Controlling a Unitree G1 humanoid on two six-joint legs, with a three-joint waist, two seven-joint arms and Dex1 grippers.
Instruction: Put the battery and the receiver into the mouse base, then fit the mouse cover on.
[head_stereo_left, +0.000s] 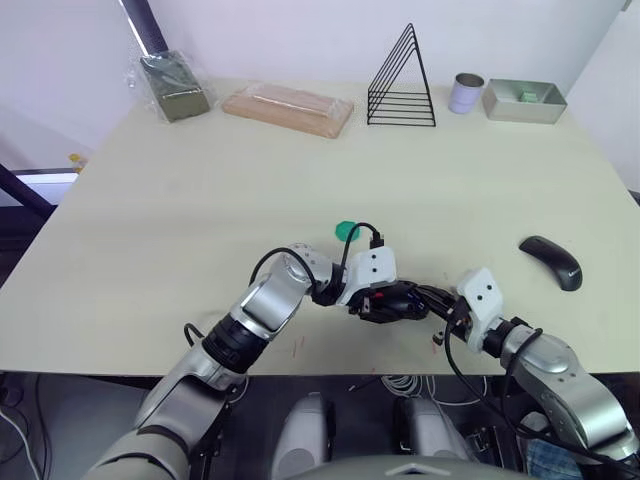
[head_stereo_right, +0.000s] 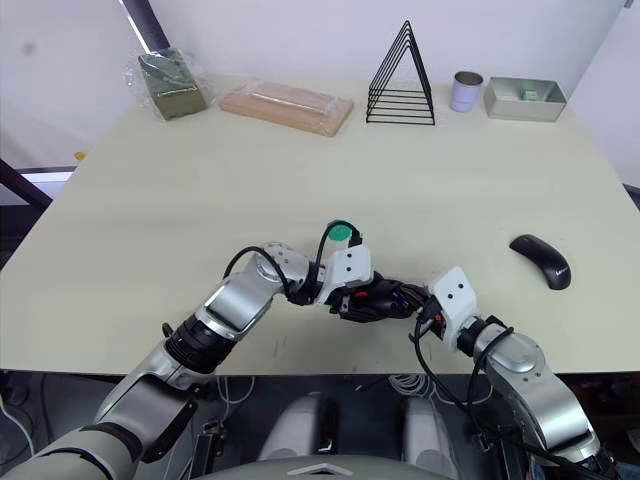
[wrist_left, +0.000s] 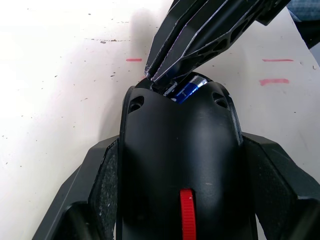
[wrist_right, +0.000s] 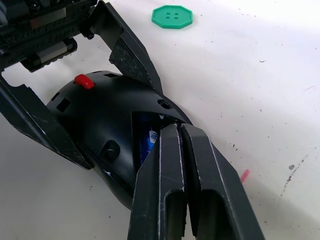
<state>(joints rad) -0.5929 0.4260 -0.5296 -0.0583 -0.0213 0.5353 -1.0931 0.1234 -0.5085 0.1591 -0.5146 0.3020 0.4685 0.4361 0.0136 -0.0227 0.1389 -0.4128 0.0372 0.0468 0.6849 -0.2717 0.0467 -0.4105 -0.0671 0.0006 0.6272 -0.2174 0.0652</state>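
Observation:
My left gripper (head_stereo_left: 381, 299) is shut on the mouse base (head_stereo_left: 397, 301), a black shell with a red wheel (wrist_left: 186, 216), held near the table's front edge. Its fingers (wrist_left: 102, 190) clamp the shell's two sides. The blue battery (wrist_left: 189, 89) lies inside the base's open compartment. My right gripper (wrist_right: 177, 131) is shut, and its fingertips rest at the compartment's rim right beside the battery (wrist_right: 150, 141). The receiver is hidden. Apart from all this, the glossy black mouse cover (head_stereo_left: 551, 262) lies on the table to the right.
A flat green disc (head_stereo_left: 346, 231) lies just behind the left gripper. Along the far edge stand a bagged green item (head_stereo_left: 175, 86), a wrapped wooden block (head_stereo_left: 288, 108), a black wire rack (head_stereo_left: 402, 82), a tin can (head_stereo_left: 465, 92) and a grey tray (head_stereo_left: 524, 102).

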